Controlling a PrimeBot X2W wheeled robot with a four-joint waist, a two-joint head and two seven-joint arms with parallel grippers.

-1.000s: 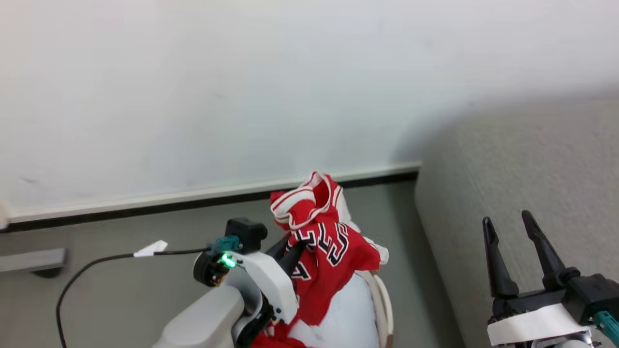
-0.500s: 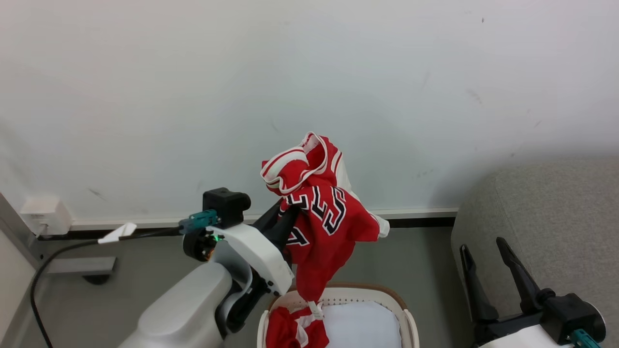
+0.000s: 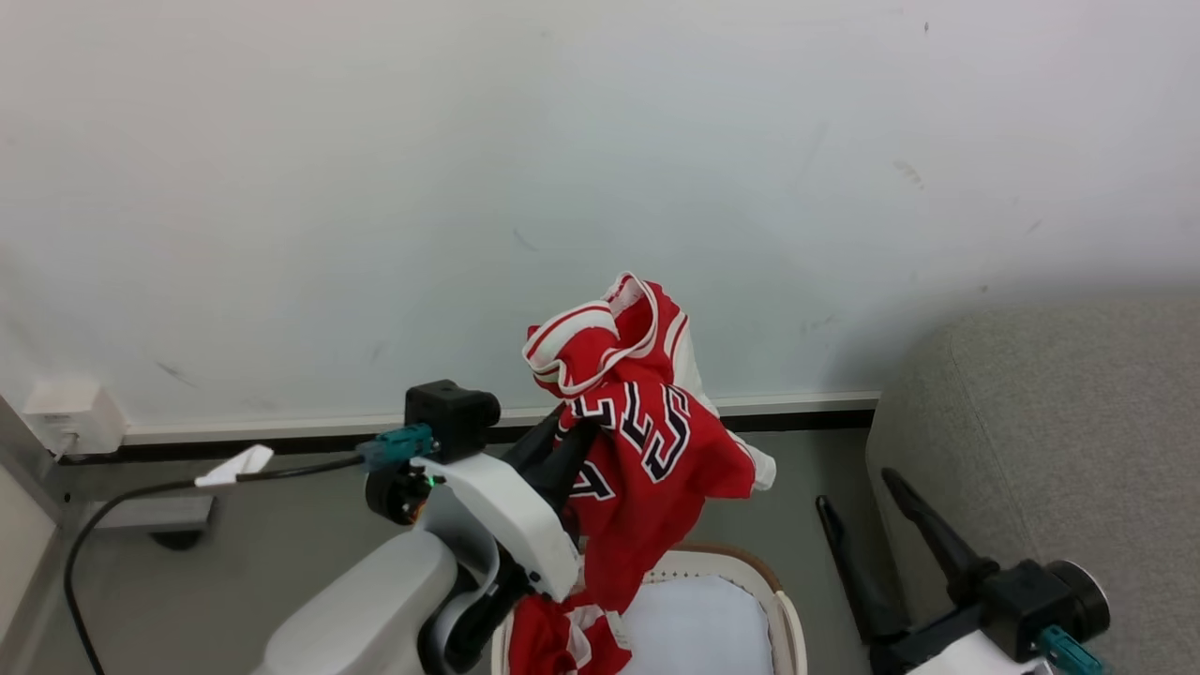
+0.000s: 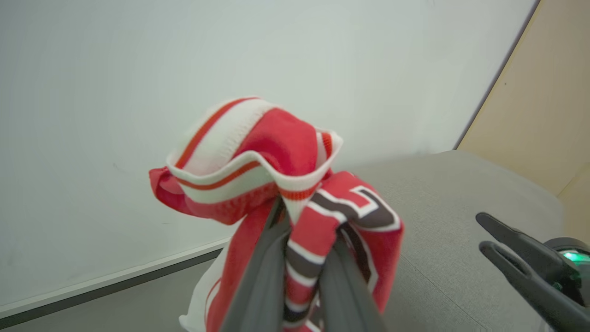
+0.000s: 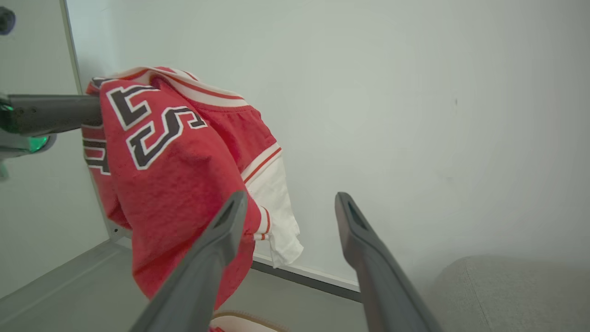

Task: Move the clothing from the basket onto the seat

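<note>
My left gripper (image 3: pixel 572 431) is shut on a red jersey (image 3: pixel 647 450) with black white-outlined letters, held up in the air above the basket (image 3: pixel 783 609). The wrist views show the same jersey (image 4: pixel 295 184) (image 5: pixel 175 161) bunched around the dark fingers (image 4: pixel 262 286). A second red garment with white stripes (image 3: pixel 562 642) lies in the basket on the white liner (image 3: pixel 698 628). The grey seat (image 3: pixel 1059 441) (image 4: pixel 461 221) (image 5: pixel 516 290) stands to the right. My right gripper (image 3: pixel 858 492) (image 5: pixel 290 203) is open and empty, between basket and seat.
A white wall with a black-edged skirting (image 3: pixel 281 436) runs behind. A black cable (image 3: pixel 141 497) with a white tag crosses the grey floor at the left. A wall socket box (image 3: pixel 70 412) sits at the far left.
The head camera has tilted up and shifted. The left gripper keeps the jersey raised, its hem now hanging clear of the basket. The right gripper has swung leftward, pointing more towards the basket.
</note>
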